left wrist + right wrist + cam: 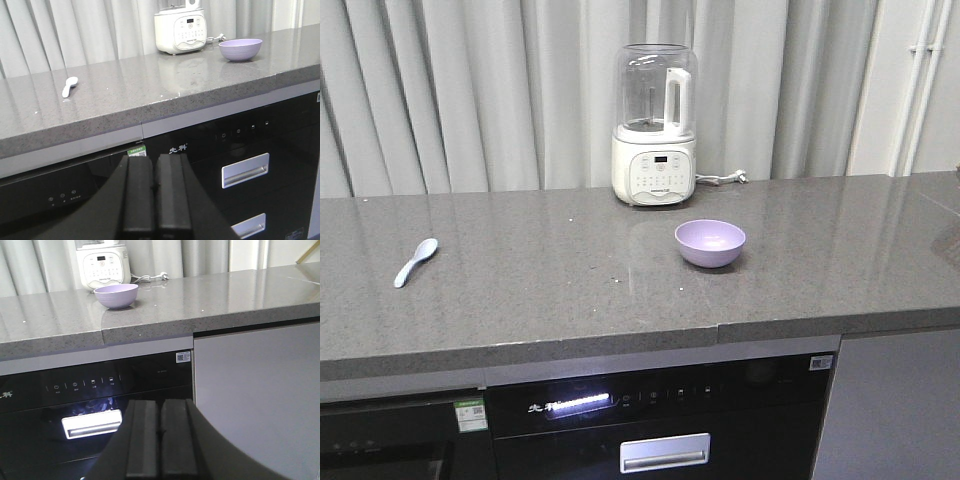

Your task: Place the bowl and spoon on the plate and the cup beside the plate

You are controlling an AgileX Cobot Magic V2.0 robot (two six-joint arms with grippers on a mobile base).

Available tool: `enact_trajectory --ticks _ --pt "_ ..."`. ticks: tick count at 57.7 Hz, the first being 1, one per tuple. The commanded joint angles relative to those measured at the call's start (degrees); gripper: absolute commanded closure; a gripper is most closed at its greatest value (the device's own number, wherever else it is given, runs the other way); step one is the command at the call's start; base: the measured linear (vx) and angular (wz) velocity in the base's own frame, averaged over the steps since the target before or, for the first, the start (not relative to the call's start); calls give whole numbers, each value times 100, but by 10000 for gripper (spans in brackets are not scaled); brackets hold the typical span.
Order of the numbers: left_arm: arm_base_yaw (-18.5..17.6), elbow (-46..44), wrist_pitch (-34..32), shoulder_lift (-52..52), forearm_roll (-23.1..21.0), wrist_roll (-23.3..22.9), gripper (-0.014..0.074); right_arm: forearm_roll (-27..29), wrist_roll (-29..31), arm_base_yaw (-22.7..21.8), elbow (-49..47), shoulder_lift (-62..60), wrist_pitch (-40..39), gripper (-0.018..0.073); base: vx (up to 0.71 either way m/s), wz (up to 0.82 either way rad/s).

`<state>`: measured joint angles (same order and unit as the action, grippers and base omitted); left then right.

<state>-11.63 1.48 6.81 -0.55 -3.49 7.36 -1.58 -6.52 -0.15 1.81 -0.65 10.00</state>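
The left gripper (155,190) and right gripper (160,432) hung clenched and empty, low before the countertop (540,300). The lavender bowl (710,243) sat at the blender's (654,125) 5 o'clock, with the spoon (416,262) well apart at the bowl's 9 o'clock. Lying flat on slick stone, that spoon could skid away from a shallow pinch.

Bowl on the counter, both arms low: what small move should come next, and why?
Probably lift the right gripper above the counter and open it toward the bowl: it sits shut below the counter edge, and the bowl lies nearer it than the spoon.
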Motion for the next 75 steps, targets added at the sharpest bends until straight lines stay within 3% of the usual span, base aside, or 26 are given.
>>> enact_trajectory --ticks 1,75 --pt "-6 -139 -468 -99 -15 -52 603 -69 2 -28 16 -28 -476 568 14 -10" --pt "-6 -139 -468 -99 -15 -52 603 -69 2 -23 16 -28 -476 568 23 5"
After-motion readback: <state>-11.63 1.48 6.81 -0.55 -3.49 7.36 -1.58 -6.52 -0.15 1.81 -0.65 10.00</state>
